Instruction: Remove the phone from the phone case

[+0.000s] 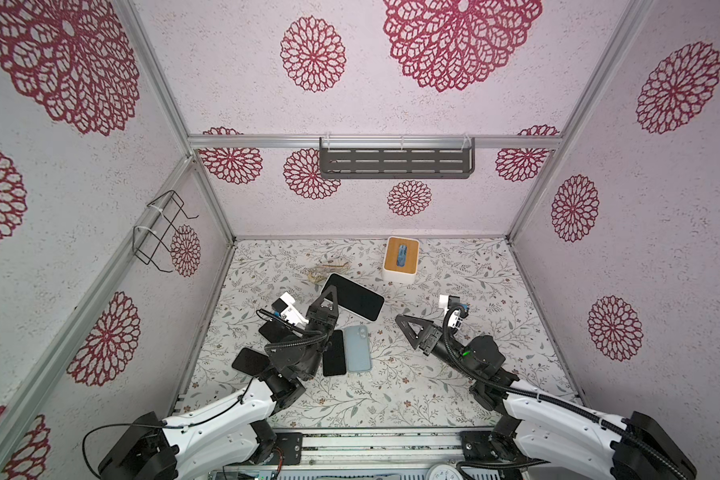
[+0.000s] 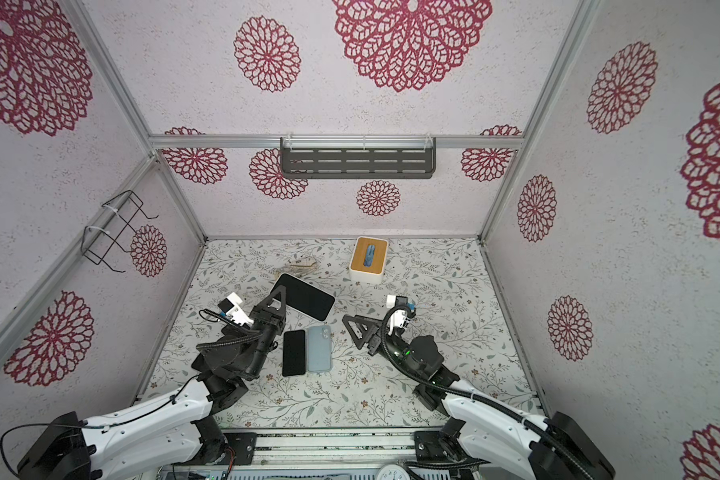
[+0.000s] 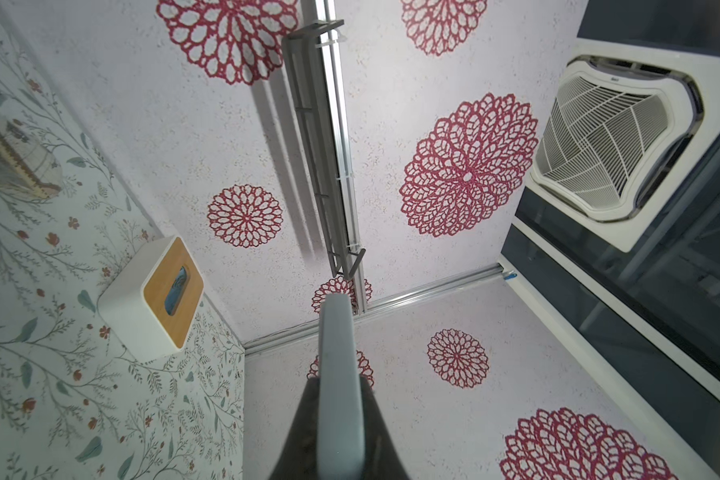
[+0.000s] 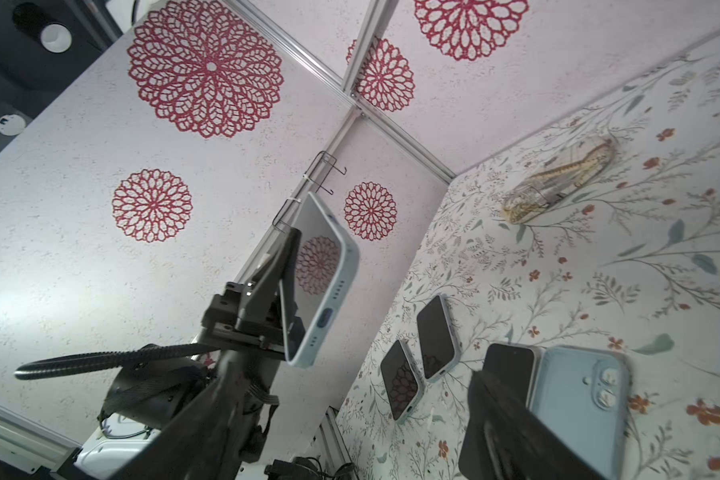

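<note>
Phone [image 1: 356, 298]: centre of both top views, held clear of the floral table [image 1: 454, 374], dark screen facing up. Pale blue phone case [image 4: 329, 307] wraps its edge; port and speaker cut-outs show mid-frame in the right wrist view.

Left gripper [image 1: 330, 293]: clamped on the left end of the Phone, one finger across the screen, the other behind. In the left wrist view the blue edge runs up between the fingers [image 3: 298, 419] at lower centre.

Right gripper [image 1: 406, 330]: right of centre in both top views. Jaws spread wide, nothing between them, apart from the held Phone.

Flat on the table, below the held Phone in the top views: black handset [image 1: 334, 353], screen up, just beside a pale blue back [image 1: 357, 348] with camera lenses. Cannot tell whether that back is a face-down handset or an empty shell.

Third handset [image 4: 437, 336] and fourth handset [image 4: 400, 378]: screens up, side by side, partly hidden under the left arm in the top views.

Tissue box [image 1: 400, 258], wooden lid: upper centre of the table.
</note>
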You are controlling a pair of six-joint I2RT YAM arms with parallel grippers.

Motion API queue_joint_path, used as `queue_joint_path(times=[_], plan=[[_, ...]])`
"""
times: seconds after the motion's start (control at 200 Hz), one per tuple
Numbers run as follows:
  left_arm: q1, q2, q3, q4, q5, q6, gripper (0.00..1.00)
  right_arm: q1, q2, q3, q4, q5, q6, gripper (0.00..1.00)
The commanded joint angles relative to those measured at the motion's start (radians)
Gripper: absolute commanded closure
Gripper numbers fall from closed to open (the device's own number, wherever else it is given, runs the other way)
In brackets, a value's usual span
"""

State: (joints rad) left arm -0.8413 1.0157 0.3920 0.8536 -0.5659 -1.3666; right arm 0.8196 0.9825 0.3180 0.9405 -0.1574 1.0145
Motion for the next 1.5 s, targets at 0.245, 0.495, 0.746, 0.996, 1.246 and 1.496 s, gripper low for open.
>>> queue_joint_path(times=[0.245,0.495,0.746,0.996,1.246,1.496], plan=[[-0.059,0.13,0.003,0.305,-0.076,-0.187,1.0,0.061,0.164,0.055,0.331,0.019,0.042,0.34],[-0.064,0.121,0.001,0.305,-0.072,-0.183,1.0,0.067,0.223,0.076,0.401,-0.001,0.042,0.46],[-0.065,0.119,-0.002,0.297,-0.077,-0.183,1.0,0.076,0.262,0.101,0.44,-0.035,0.06,0.59],[-0.064,0.112,-0.006,0.294,-0.086,-0.179,1.0,0.097,0.284,0.11,0.44,-0.05,0.069,0.64],[-0.059,0.11,0.008,0.278,-0.077,-0.167,1.0,0.107,0.33,0.103,0.498,-0.06,0.098,0.72],[-0.059,0.109,0.011,0.272,-0.071,-0.16,1.0,0.106,0.323,0.094,0.501,-0.051,0.093,0.8]])
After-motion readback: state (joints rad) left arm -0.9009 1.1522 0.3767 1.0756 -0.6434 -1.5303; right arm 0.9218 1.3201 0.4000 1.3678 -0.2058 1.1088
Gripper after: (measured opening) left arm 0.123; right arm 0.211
